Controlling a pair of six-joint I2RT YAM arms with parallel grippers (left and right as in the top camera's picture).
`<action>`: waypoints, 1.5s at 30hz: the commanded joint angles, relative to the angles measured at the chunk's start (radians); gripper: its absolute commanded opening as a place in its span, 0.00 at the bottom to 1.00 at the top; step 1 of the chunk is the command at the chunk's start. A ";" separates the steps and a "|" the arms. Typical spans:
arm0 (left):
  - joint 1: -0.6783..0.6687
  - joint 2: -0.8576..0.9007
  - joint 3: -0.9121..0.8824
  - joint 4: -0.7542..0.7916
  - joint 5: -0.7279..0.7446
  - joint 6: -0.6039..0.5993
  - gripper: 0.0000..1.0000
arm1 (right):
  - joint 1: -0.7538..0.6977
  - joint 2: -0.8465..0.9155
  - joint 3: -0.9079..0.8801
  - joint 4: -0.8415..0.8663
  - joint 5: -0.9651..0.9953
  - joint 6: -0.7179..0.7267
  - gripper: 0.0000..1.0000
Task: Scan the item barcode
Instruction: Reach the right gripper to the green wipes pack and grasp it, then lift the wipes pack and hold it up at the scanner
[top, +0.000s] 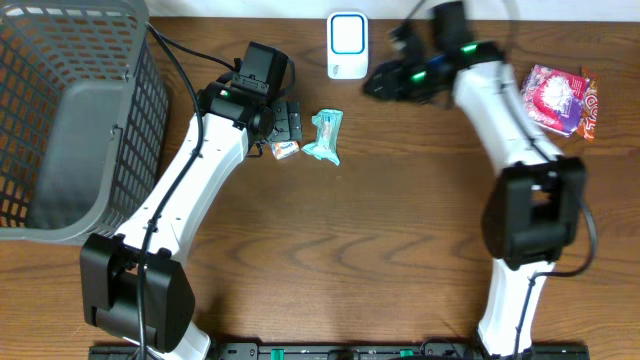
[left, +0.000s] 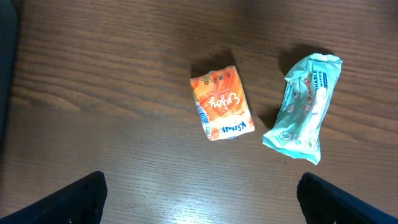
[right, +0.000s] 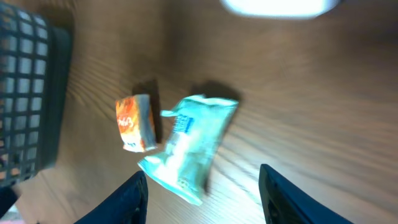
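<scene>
Near the white plastic barcode scanner (top: 347, 45) at the far edge of the wooden worktop (top: 400, 230):

- One small orange foil packet (left: 222, 104), lying flat, nearer the robot than the scanner and to its left.
- One teal plastic wipes pack (left: 303, 107), just beside the packet, not touching.
- Left hand (left: 200, 193), above the orange packet: spread wide, empty.
- Right hand (right: 202, 196), just right of the scanner: fingers apart, nothing held.

Step judged: approach before grasp, nothing lifted yet. Next move calls for lowering, closing on the wipes pack, then presenting its barcode to the scanner.
</scene>
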 joint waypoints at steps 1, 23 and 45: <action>0.003 0.007 0.016 -0.003 -0.013 -0.005 0.98 | 0.077 0.032 -0.013 0.023 0.143 0.109 0.55; 0.003 0.007 0.016 -0.003 -0.013 -0.005 0.98 | 0.255 0.167 -0.006 0.019 0.436 0.365 0.01; 0.003 0.007 0.016 -0.003 -0.013 -0.005 0.98 | -0.248 0.004 0.000 -0.473 -0.742 0.365 0.02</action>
